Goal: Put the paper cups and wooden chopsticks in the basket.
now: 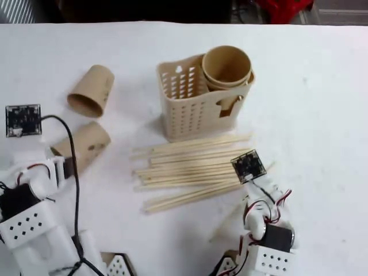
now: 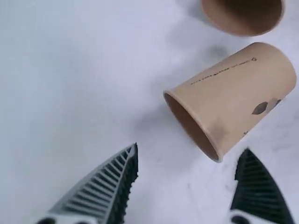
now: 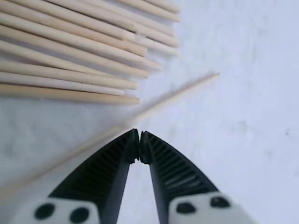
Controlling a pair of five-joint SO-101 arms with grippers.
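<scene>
A beige perforated basket [image 1: 192, 112] stands mid-table with stacked paper cups [image 1: 226, 66] inside. Two more paper cups lie on their sides to its left, one farther back [image 1: 92, 90] and one nearer [image 1: 86, 144]. The nearer cup [image 2: 229, 100] lies just ahead of my open left gripper [image 2: 187, 161], its mouth toward the fingers and apart from them. A pile of wooden chopsticks [image 1: 192, 169] lies in front of the basket. One stray chopstick [image 3: 177, 95] lies slanted on the table under the tips of my shut right gripper [image 3: 139, 140], which holds nothing.
The white table [image 1: 322, 115] has free room to the right of the basket and behind it. The second lying cup's mouth [image 2: 243, 14] shows beyond the near cup. A black cable [image 1: 75, 190] runs over the left arm.
</scene>
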